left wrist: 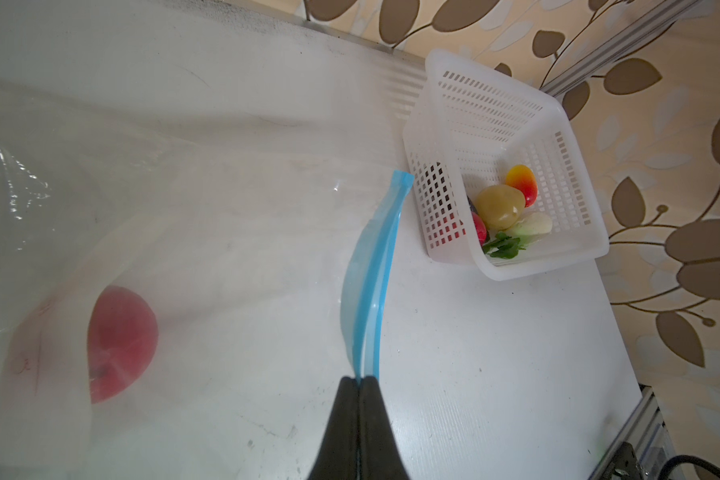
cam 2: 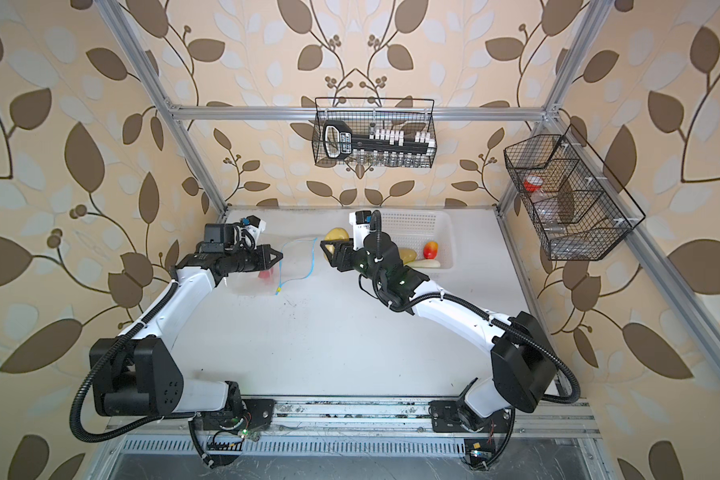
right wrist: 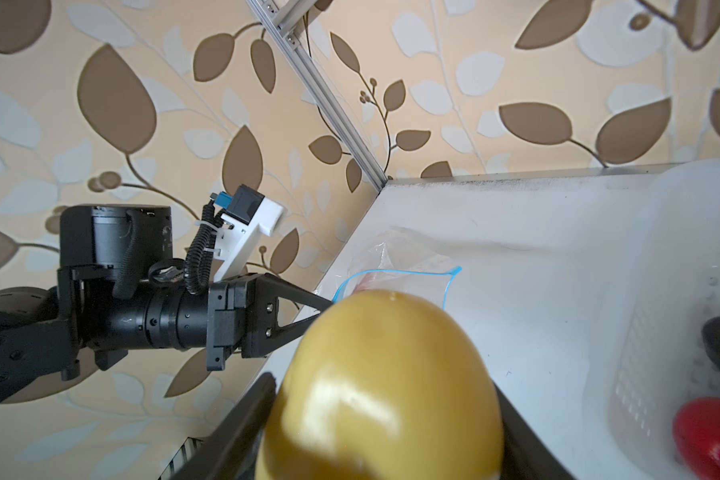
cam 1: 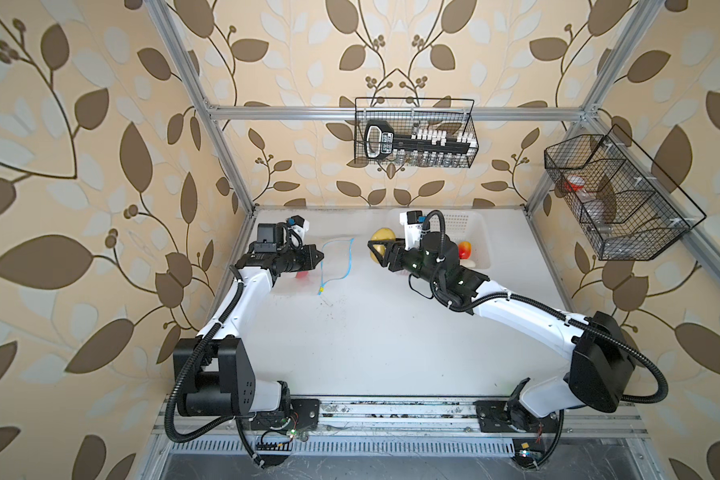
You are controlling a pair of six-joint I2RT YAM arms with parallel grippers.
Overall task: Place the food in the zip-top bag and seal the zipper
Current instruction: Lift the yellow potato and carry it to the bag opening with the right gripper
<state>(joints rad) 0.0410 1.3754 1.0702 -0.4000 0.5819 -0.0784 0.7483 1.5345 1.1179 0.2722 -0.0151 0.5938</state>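
Clear zip-top bag [left wrist: 204, 249] open w/ red tomato [left wrist: 121, 340] inside, blue zipper [left wrist: 373, 266] unsealed, yellow potato [right wrist: 383, 386] aloft nearby

Both top views look down on the whole white worktop [cam 1: 371, 340]; the wrist views sit low and close, sharing the clear blue-edged plastic bag [left wrist: 184, 208].

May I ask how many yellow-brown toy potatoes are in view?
2. One yellow-brown toy potato is held in the fingers of the right gripper; the other potato lies in the white perforated plastic basket. The arm may hide more.
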